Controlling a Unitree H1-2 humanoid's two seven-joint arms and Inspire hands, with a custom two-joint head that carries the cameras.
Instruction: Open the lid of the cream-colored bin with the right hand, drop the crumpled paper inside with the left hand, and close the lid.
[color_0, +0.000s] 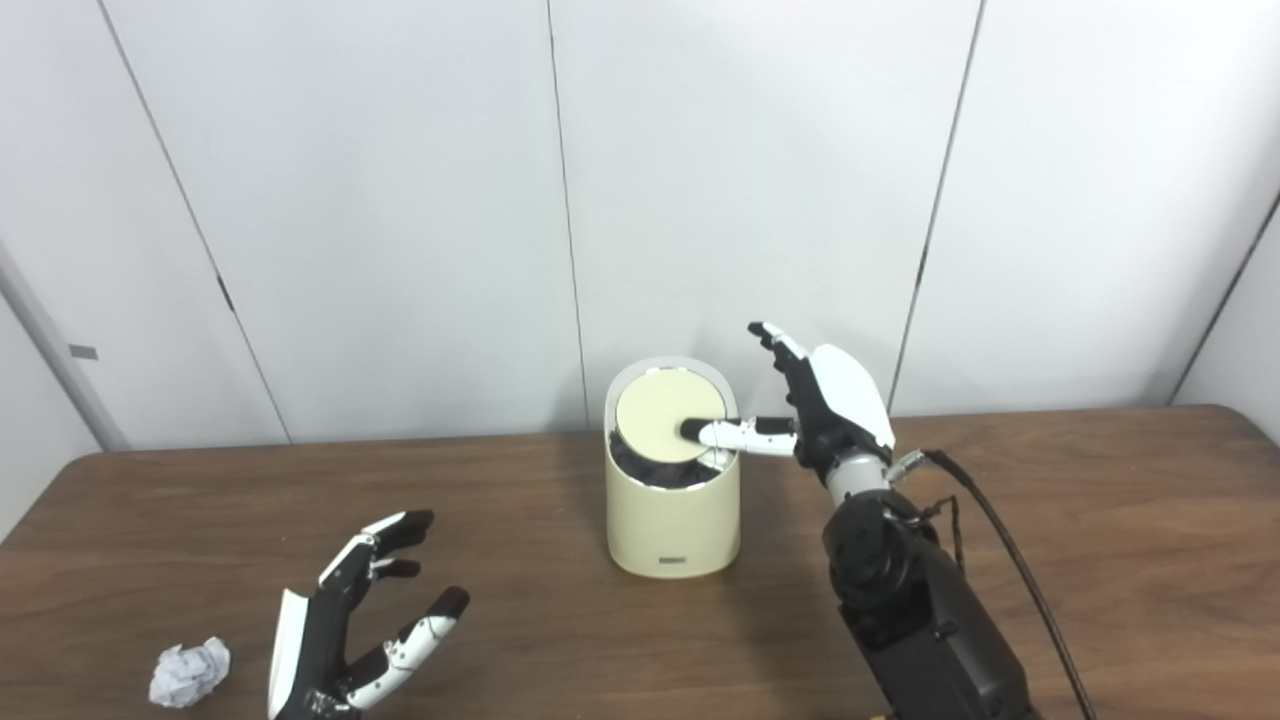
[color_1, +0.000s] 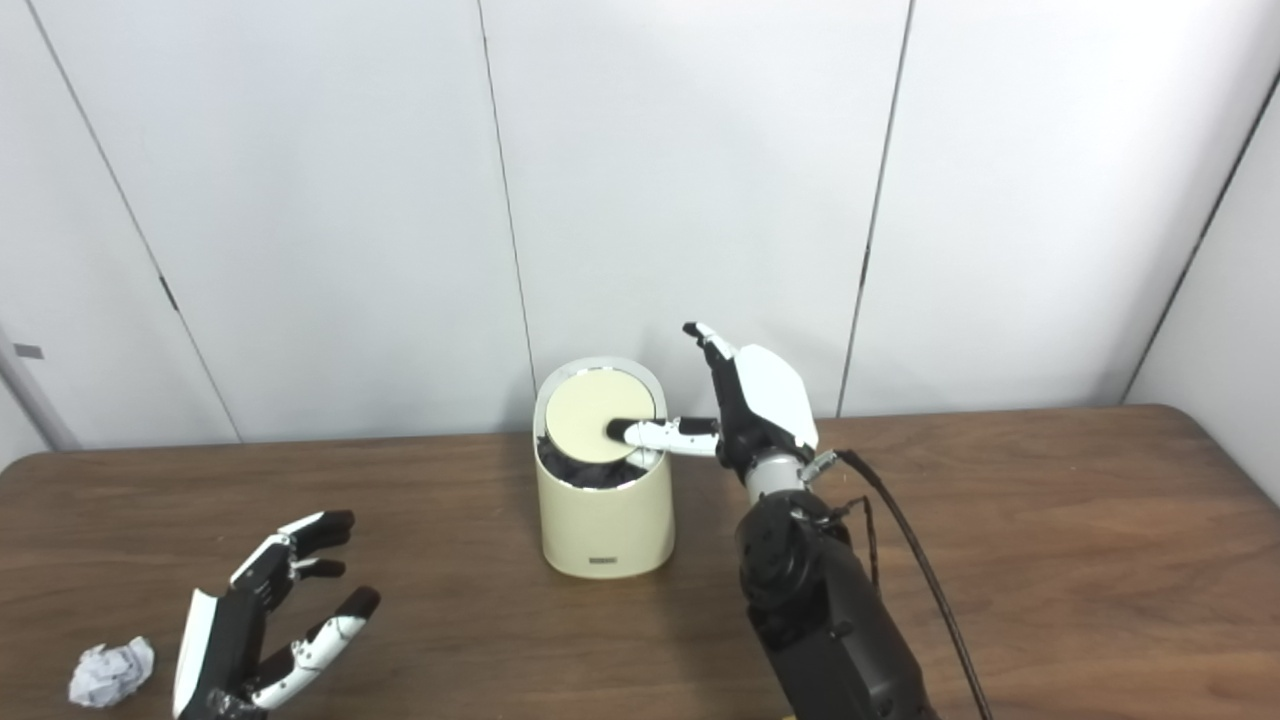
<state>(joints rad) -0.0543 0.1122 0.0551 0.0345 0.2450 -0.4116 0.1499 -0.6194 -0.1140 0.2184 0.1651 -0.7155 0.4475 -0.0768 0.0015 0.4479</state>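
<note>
The cream-colored bin (color_0: 672, 520) stands upright at the table's middle. Its round lid (color_0: 664, 414) is tipped up toward the back, showing a dark liner below its front edge. My right hand (color_0: 815, 410) is just right of the bin, fingers apart and raised, with its thumb (color_0: 725, 434) stretched across onto the lid. The crumpled paper (color_0: 190, 671) lies on the table near the front left corner. My left hand (color_0: 355, 625) hovers open a little to the right of the paper, not touching it and holding nothing.
The brown wooden table (color_0: 1100, 560) spans the view, backed by a white panelled wall. My right forearm (color_0: 920, 610) and its black cable (color_0: 1010, 560) lie over the table right of the bin.
</note>
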